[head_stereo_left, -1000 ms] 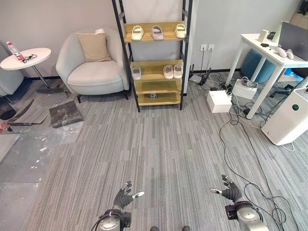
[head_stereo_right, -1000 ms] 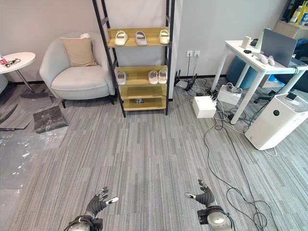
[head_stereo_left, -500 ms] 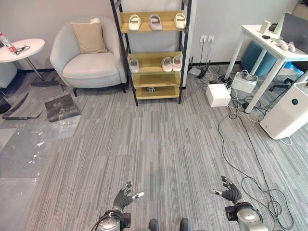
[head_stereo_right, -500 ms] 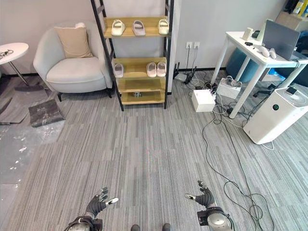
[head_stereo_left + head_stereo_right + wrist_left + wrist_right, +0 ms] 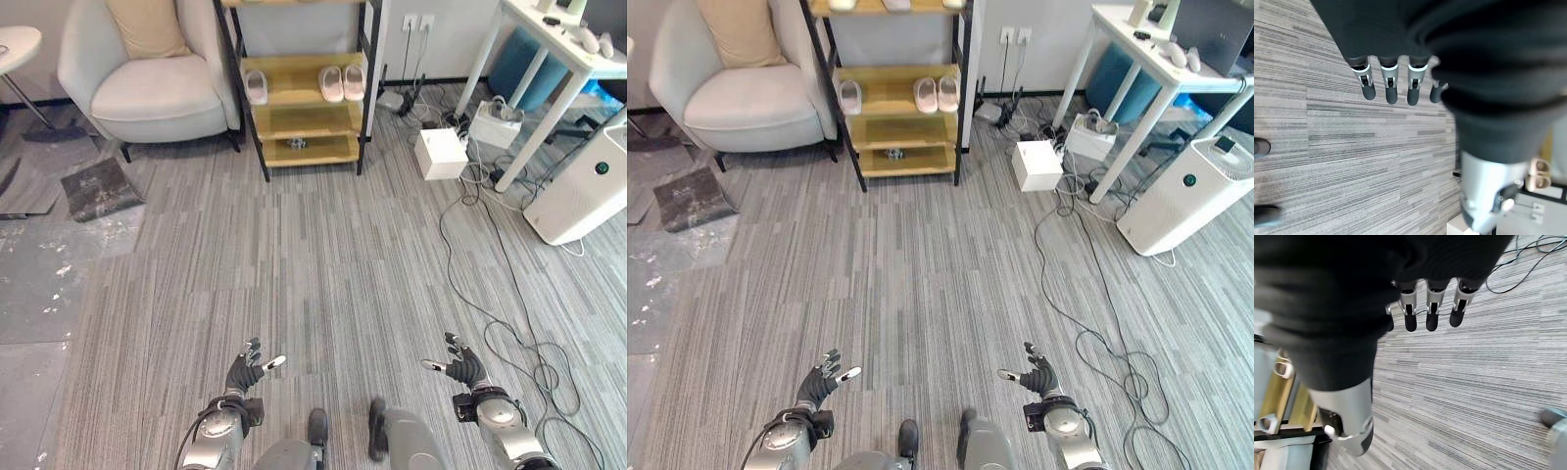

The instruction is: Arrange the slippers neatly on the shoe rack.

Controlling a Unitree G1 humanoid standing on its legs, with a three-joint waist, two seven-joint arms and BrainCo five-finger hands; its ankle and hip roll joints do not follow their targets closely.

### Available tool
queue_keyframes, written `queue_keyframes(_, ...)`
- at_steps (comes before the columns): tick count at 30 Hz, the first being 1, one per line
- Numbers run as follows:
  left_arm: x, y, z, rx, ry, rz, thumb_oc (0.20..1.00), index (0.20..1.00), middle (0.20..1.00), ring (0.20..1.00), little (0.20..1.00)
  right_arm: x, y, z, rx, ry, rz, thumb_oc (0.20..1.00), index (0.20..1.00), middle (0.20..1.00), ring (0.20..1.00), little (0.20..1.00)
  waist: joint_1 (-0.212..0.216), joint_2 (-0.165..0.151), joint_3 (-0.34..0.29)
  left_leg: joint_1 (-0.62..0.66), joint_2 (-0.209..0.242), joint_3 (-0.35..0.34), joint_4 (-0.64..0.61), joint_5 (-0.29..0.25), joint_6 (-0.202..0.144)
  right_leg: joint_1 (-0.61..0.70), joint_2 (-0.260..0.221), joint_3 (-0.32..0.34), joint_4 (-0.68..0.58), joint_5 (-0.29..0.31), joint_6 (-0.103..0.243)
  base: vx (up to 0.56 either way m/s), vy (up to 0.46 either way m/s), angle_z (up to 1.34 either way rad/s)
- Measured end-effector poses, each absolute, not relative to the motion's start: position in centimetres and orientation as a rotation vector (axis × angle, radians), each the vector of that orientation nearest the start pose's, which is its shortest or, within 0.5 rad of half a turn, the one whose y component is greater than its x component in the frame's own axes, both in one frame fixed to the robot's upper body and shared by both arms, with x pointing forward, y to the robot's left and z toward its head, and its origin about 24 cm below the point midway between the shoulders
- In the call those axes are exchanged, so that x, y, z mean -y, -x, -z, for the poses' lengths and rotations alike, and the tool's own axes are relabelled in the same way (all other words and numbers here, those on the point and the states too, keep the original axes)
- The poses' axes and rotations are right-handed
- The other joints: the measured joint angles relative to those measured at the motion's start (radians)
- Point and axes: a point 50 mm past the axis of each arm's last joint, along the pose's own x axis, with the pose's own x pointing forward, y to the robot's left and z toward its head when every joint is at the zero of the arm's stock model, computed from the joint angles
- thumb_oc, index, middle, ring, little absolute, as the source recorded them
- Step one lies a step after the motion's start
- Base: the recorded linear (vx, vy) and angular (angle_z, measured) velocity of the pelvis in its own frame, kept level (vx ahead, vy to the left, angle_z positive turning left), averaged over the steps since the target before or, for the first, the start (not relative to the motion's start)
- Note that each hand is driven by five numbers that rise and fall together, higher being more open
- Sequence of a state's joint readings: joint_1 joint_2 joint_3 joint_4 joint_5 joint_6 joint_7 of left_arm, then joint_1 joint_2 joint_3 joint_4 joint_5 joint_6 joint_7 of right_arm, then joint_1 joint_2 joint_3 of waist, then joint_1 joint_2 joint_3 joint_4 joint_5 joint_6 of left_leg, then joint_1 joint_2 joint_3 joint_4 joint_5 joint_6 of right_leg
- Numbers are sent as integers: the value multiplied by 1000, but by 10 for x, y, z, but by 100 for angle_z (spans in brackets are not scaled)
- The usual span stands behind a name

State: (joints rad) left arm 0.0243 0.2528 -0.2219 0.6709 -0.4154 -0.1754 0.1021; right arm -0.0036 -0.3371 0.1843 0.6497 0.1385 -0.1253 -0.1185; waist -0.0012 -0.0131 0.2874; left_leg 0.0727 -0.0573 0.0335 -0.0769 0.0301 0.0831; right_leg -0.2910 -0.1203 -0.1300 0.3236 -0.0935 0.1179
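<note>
We see both hands, left [image 5: 245,372] and right [image 5: 460,368], with fingers spread and released, holding nothing, high above the carpet [image 5: 323,264]. Six slippers [image 5: 343,82] sit on the rack [image 5: 304,108], well apart from the hands.

i see a grey striped carpet [image 5: 323,255] over most of the floor. far back on the left sits a pale armchair [image 5: 147,93] with a tan cushion [image 5: 147,24] on it. a flat dark mat [image 5: 96,188] lies on the floor in front of the chair. on the right is a white desk [image 5: 549,59], and a white box-shaped machine [image 5: 586,191] stands by its leg. a small white box [image 5: 439,154] sits on the carpet near the desk, with black cables [image 5: 490,294] trailing across the floor. the wall [image 5: 294,24] at the back is pale grey.
</note>
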Motion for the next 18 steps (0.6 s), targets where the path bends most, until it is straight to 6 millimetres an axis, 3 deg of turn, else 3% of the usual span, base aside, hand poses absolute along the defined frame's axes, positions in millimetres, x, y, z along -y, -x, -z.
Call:
queue_keyframes(2,-201,-194,90,-544,62,-142,1000,1000,1000,1000,1000,226,-203,79,-535,276,80,1000,1000,1000,1000,1000,-17,-22,9,13,-7,-10,1,-13,-3,-18,-24,-18,-93,41,16,415,-107,19)
queue_keyframes(3,-203,-194,91,-545,72,-162,1000,1000,1000,1000,1000,225,-200,81,-545,265,82,1000,1000,1000,1000,1000,-25,-30,8,18,-6,-26,14,-32,-11,-2,-40,-74,-214,65,33,407,-123,29)
queue_keyframes(4,-204,-194,91,-543,72,-163,1000,1000,1000,1000,1000,223,-195,85,-560,250,89,1000,1000,1000,1000,1000,-27,-48,6,29,-4,-38,17,-47,-17,-6,-47,-137,-268,93,29,430,-140,42)
queue_keyframes(6,-201,-192,93,-554,71,-153,1000,1000,1000,1000,1000,224,-187,90,-587,245,97,1000,1000,1000,1000,1000,-54,-56,1,47,3,-94,31,-76,-37,37,-47,-146,-276,109,29,435,-155,72)
queue_keyframes(8,-197,-187,97,-571,89,-147,1000,1000,1000,1000,1000,230,-178,94,-615,243,120,1000,1000,1000,1000,1000,-69,-45,-9,102,36,-125,4,-98,-67,66,-26,-148,-253,145,-11,402,-165,60)
queue_keyframes(9,-196,-173,104,-609,115,-163,1000,1000,1000,1000,1000,233,-174,95,-627,242,130,1000,1000,1000,1000,1000,-69,-9,-29,115,90,-132,78,-142,-112,116,33,-173,-252,138,-22,292,-145,26)
queue_keyframes(10,-196,-173,104,-611,127,-166,1000,1000,1000,1000,1000,233,-171,97,-636,235,136,1000,1000,1000,1000,1000,-72,-16,-31,82,99,-129,183,-175,-132,141,46,-170,-269,146,-29,227,-119,16)
queue_keyframes(12,-197,-166,109,-639,138,-178,1000,1000,1000,1000,1000,236,-174,92,-612,233,138,1000,1000,1000,1000,1000,-47,-26,-64,20,99,-138,346,-179,-150,169,66,-171,-287,155,-72,221,-119,-22)
queue_keyframes(13,-193,-170,115,-668,142,-183,1000,1000,1000,1000,1000,246,-190,80,-562,258,147,1000,1000,1000,1000,1000,-22,-30,-68,-226,62,-184,788,-156,-207,226,104,-147,-335,170,-194,393,-124,-40)
queue_keyframes(14,-193,-171,115,-668,141,-183,1000,1000,1000,1000,1000,246,-193,78,-554,260,146,1000,1000,1000,1000,1000,-23,-28,-67,-276,54,-189,830,-154,-210,243,118,-150,-348,179,-192,409,-48,-47)
queue_keyframes(15,-194,-172,114,-665,140,-184,1000,1000,1000,1000,1000,245,-195,78,-548,260,139,1000,1000,1000,1000,1000,-17,-29,-66,-309,52,-185,814,-155,-210,259,129,-152,-353,180,-215,530,-30,2)
queue_keyframes(16,-199,-174,114,-666,121,-190,1000,1000,1000,1000,1000,239,-198,80,-556,232,146,1000,1000,1000,1000,1000,-7,-57,-50,-333,59,-102,663,-189,-174,295,122,-131,-379,129,-210,402,64,-11)
queue_keyframes(17,-200,-183,109,-638,114,-190,1000,1000,1000,1000,1000,235,-204,78,-542,216,139,1000,1000,1000,1000,1000,14,-98,-26,-325,52,-45,369,-158,-142,325,104,-113,-412,135,-185,472,122,-6)
queue_keyframes(18,-200,-179,110,-645,117,-194,1000,1000,1000,1000,1000,234,-210,76,-531,219,138,1000,1000,1000,1000,1000,21,-72,-14,-314,83,-68,95,-60,-157,377,133,-114,-412,109,-151,480,144,-26)
